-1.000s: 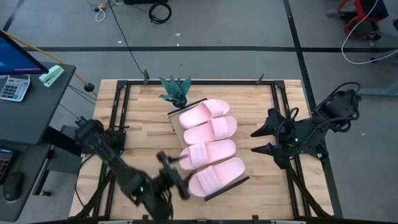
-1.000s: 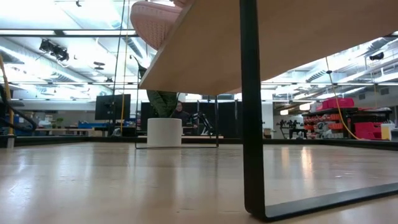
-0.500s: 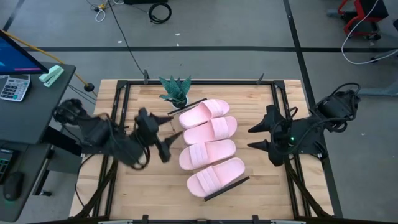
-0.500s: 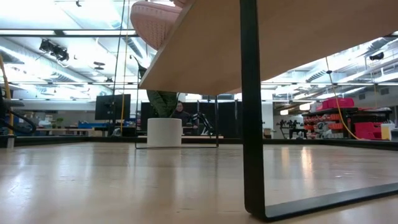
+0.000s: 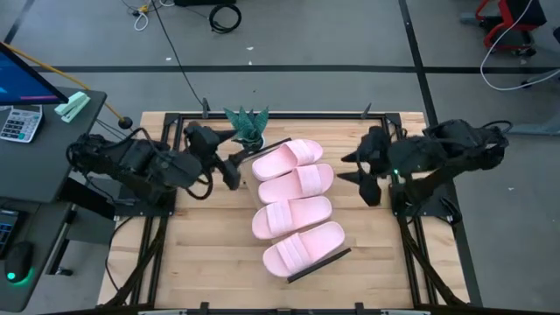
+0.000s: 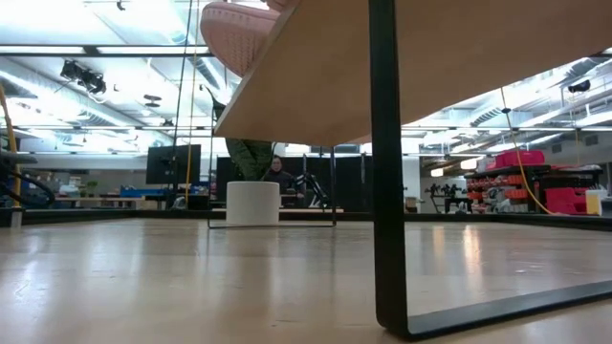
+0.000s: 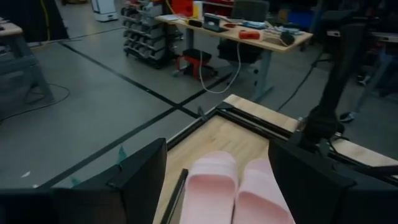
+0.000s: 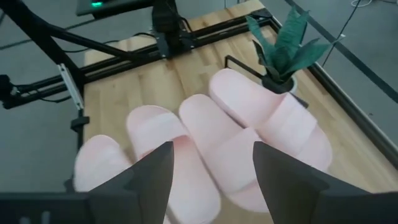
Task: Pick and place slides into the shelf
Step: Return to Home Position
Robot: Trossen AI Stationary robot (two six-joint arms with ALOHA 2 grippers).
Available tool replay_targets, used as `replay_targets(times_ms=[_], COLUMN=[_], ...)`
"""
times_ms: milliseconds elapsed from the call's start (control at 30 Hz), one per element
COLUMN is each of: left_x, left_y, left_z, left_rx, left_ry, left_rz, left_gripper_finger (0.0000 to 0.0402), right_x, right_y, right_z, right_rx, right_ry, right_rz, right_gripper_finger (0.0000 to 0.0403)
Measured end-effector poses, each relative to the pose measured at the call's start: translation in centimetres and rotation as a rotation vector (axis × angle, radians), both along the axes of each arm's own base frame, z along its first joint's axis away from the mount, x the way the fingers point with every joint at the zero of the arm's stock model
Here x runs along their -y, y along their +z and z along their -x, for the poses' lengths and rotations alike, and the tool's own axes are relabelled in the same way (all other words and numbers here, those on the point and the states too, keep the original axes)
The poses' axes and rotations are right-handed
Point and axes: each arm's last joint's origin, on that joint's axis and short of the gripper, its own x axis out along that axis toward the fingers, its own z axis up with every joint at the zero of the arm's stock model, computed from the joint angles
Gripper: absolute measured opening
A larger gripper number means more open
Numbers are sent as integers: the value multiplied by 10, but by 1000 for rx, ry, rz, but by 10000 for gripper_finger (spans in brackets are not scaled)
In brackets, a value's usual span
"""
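Observation:
Four pale pink slides lie side by side, soles down, across the shelf. They hide most of its board; its black rails show at the ends. In the low view the shelf's underside stands on a black leg, and one slide's end overhangs it. My left gripper hovers open left of the far slides. My right gripper hovers open on their right. The left wrist view looks past the open left gripper at two slides. Beyond the right gripper lie all the slides.
A potted plant in a white pot stands at the shelf's far end, close to the left gripper. Black frame rails run along the table's edges. Bare wood lies left and right of the shelf. A desk with a calculator stands off the left side.
My left arm has swung from the table's near edge up toward the far-left side; its gripper now hangs beside the far slides near the plant. My right gripper has moved toward the far edge and slightly toward the shelf. The slides and shelf have not moved.

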Motion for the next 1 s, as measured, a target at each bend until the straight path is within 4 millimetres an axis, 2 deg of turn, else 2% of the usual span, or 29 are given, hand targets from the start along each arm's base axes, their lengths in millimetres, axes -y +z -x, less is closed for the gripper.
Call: replay_targets(times_ms=[233, 333, 400, 500, 567, 667, 733, 1000], left_x=[-12, -11, -9, -8, -8, -6, -3, 2], left_y=[-1, -1, -1, -1, -1, -1, -1, -3], left_z=[-3, -3, -2, -3, -3, -2, -1, -8], left_rx=[-19, -68, -91, -105, -107, -121, -144, -216], left_ry=[44, 22, 14, 21, 23, 8, -28, -425], left_rz=[-15, -74, -108, -130, -134, -145, -166, -149], left_gripper_finger=[284, 265, 240, 177, 120, 27, 14, 4], right_x=[24, 32, 36, 39, 38, 38, 38, 45], right_y=[-1, 0, 0, 0, 0, 0, 2, 16], right_z=[-6, -7, -8, -9, -9, -7, -3, 27], right_rx=[-37, -45, -47, -56, -59, -62, -60, 14], right_ry=[45, 77, 115, 195, 245, 298, 316, 248], right_rz=[49, 73, 96, 141, 167, 212, 242, 306], right_gripper_finger=[215, 209, 201, 169, 129, 41, 14, 6])
